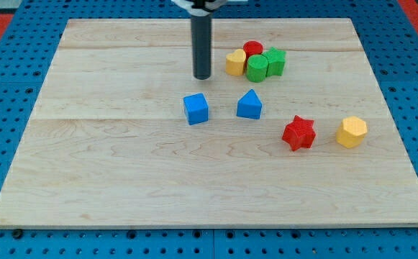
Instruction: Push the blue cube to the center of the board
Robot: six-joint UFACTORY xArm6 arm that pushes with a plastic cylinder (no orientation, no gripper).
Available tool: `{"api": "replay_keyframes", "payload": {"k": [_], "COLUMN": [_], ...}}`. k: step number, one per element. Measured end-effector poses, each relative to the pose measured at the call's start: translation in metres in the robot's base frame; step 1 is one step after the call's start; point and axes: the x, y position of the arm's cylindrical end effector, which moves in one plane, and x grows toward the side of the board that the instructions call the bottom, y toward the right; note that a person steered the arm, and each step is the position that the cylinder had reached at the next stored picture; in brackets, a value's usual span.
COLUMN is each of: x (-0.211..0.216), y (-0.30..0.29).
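The blue cube [196,108] sits on the wooden board [122,173] a little above the board's middle. My tip [202,76] rests on the board just above the cube, slightly to its right, with a small gap between them. A blue triangular block [250,105] lies to the right of the cube.
A tight cluster sits near the view's top right of centre: a yellow heart block [235,62], a red cylinder [252,49], a green cylinder [257,68] and a green block [275,61]. A red star [298,132] and a yellow hexagonal block [352,132] lie at the right.
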Motion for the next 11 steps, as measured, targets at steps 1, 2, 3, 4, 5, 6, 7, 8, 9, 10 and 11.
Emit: {"api": "replay_keyframes", "payload": {"k": [1,2,3,4,5,6,7,8,9,10,11], "x": [0.003,0.035,0.04,0.04,0.047,0.085,0.121,0.126,0.104,0.076,0.08], "y": [-0.033,-0.046,-0.048,-0.048,-0.04,-0.03,-0.03,-0.001,0.035,0.047,0.034]}}
